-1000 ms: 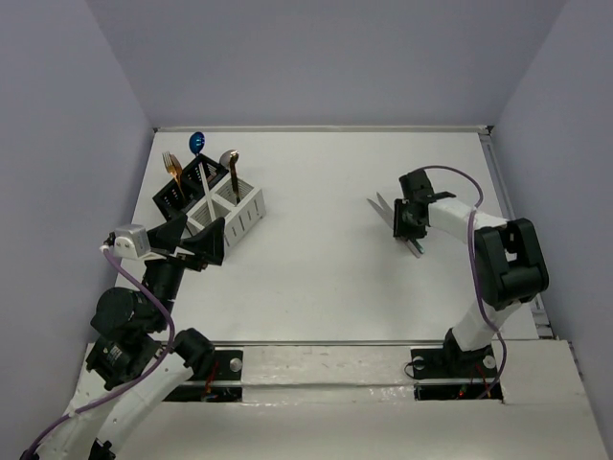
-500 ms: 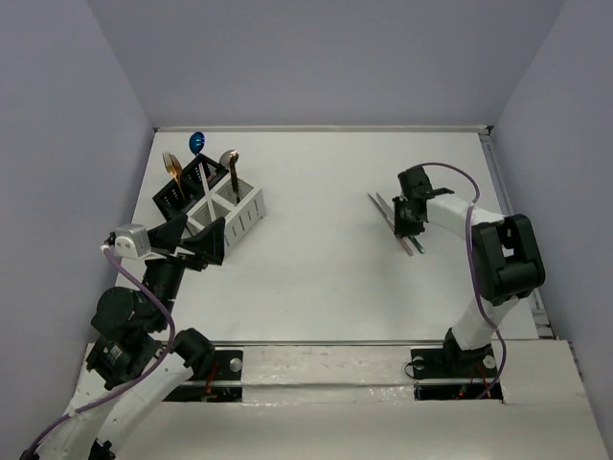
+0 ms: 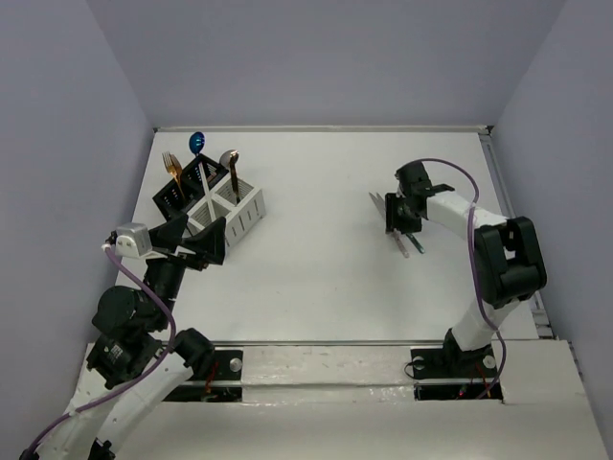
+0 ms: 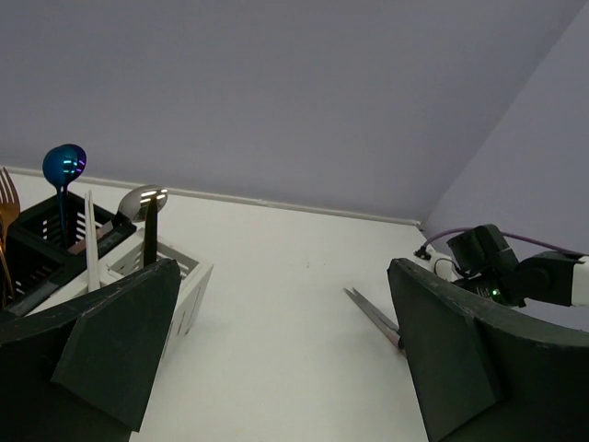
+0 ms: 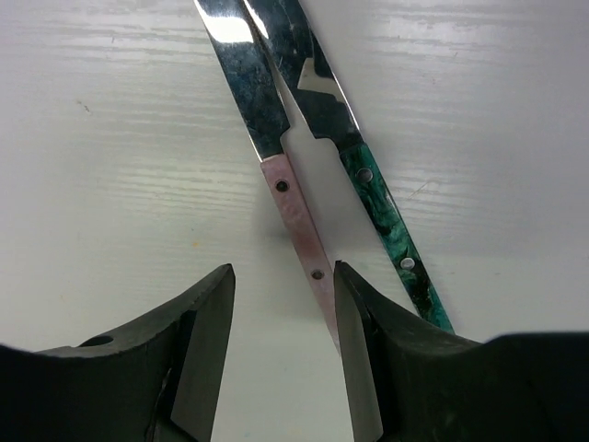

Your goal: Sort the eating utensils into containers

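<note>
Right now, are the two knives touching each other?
Touching. Right wrist view: blades of pink-handled knife and green-handled knife meet, no table between; handles apart.

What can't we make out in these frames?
- Right wrist: the top edge cuts off the blade tips of the pink-handled knife and green-handled knife. Their handle ends are hidden behind the right tool.
- Top external: the right tool partly covers both.
- Left wrist: the left tool hides the bases of the black caddy and white caddy. The left edge cuts the gold fork.

Pink knife point(image 5: 299, 226) & grn knife point(image 5: 386, 216) tips off-frame in right wrist view.
</note>
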Controlling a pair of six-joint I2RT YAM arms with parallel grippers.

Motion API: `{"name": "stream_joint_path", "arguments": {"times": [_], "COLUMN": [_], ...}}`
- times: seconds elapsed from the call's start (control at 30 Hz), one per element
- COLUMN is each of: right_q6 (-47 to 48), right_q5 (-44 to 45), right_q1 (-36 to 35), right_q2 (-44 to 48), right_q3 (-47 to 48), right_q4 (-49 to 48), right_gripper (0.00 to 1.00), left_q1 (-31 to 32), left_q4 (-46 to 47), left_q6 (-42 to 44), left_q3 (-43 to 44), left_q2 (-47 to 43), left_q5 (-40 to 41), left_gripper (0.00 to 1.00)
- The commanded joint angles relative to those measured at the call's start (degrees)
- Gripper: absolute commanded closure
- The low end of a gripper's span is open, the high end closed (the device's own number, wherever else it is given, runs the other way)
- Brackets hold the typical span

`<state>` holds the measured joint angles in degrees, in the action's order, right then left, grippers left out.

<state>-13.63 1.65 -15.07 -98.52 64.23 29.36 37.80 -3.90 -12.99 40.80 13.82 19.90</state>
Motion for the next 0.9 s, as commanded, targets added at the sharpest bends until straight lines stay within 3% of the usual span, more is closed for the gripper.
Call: {"name": "stream_joint_path", "arguments": {"times": [0.0,0.53,0.77,0.87], "right_q6": [1.5,3.3,2.8,3.1], "right_q5": [1.2,2.6,0.1,-0.6], "right_q1": [-0.2,-1.5,-3.9,-5.3], "right_q2": [-2.5,-11.3,-11.2,-9.2], "right_q3": [4.2,7.0,7.7,8.5], "right_q4": [-0.6,0.0,-1.2,-2.0], "right_gripper": [0.48,0.64,0.98,1.0], "left_q1": [0.3,0.3,0.3,0.3], "left_q4": [2.9,2.9,2.8,2.8], "left_q6": [0.3,0.4,0.4,0.4], "left_q3": [-0.4,-0.4,-0.4,-0.4], "left_q2": [0.6,0.7,0.6,0.6], "left_q5": [-0.7,-0.8,-0.8,-0.8], "left_gripper": [0.01,0.01,0.01,0.01]}}
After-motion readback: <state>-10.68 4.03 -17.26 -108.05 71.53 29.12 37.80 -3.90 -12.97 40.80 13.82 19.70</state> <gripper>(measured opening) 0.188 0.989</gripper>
